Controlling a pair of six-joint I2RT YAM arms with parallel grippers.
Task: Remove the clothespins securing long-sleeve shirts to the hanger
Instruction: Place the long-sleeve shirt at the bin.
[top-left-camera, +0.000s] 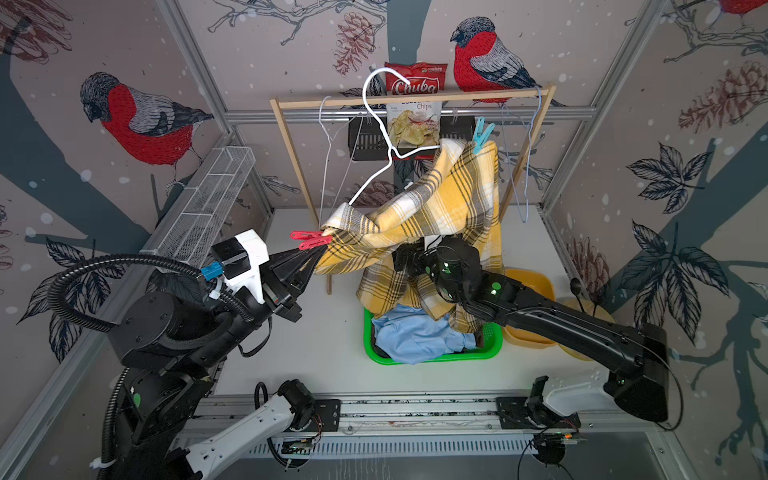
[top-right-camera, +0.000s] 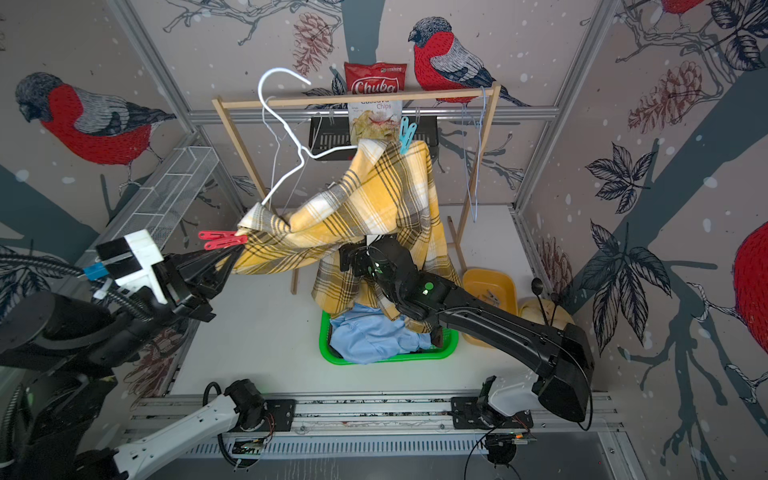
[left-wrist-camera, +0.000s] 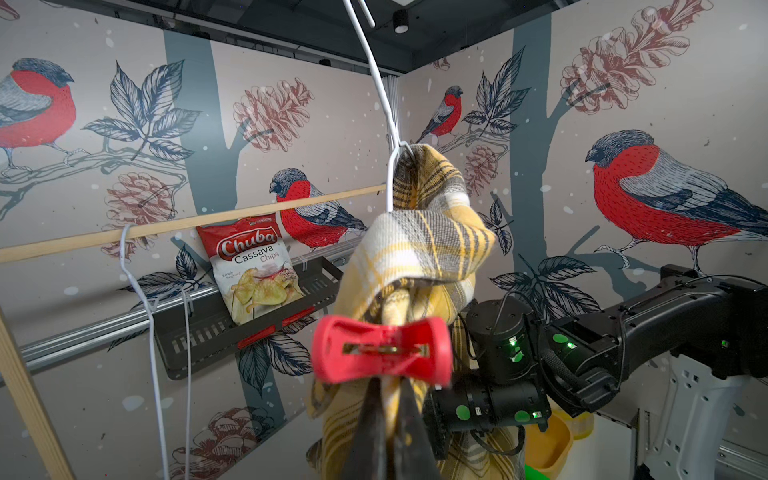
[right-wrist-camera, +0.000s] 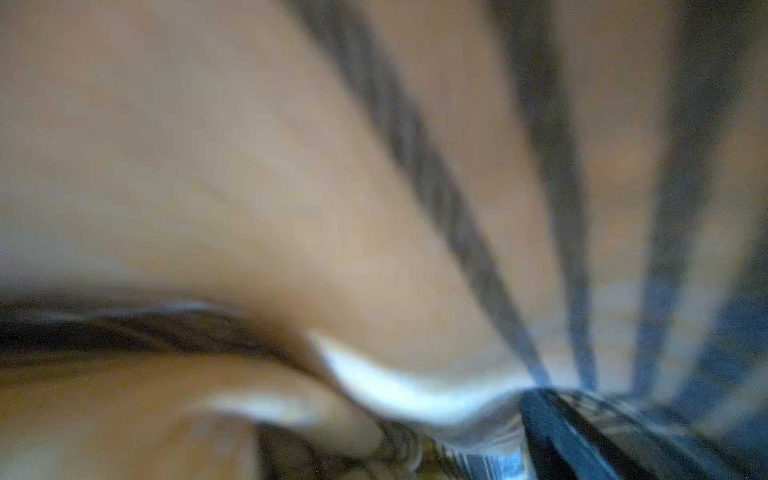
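- Bullfinch-and-pinecone wallpaper (top-left-camera: 137, 124) walls the cell; in both top views a white table (top-left-camera: 311, 340) fills the floor and a wooden rail (top-left-camera: 415, 97) crosses at 12 o'clock.
- We see a white hanger (top-left-camera: 376, 120) tilted, its hook raised above the rail, carrying the yellow plaid shirt (top-left-camera: 449, 199).
- The left gripper (top-left-camera: 319, 250) is clenched on the shirt's cloth at the hanger's low end.
- The red clothespin (top-left-camera: 311, 240) bites that same end, right against the left gripper's tips at their 11 o'clock, its handles pointing to 9 o'clock; the left wrist view shows it end-on just past the closed fingers (left-wrist-camera: 370, 432).
- The light blue clothespin (top-left-camera: 482, 135) grips the hanger's high end, well apart, at 2 o'clock from the left gripper and 1 o'clock from the right.
- The right gripper (top-left-camera: 403, 257) is tucked under the shirt, jaws spread wide; whether they hold cloth we cannot tell, since the right wrist view is a blur of plaid.
- At 6 o'clock from the shirt, a light blue shirt (top-left-camera: 415, 332) lies in a green basket (top-left-camera: 370, 336).
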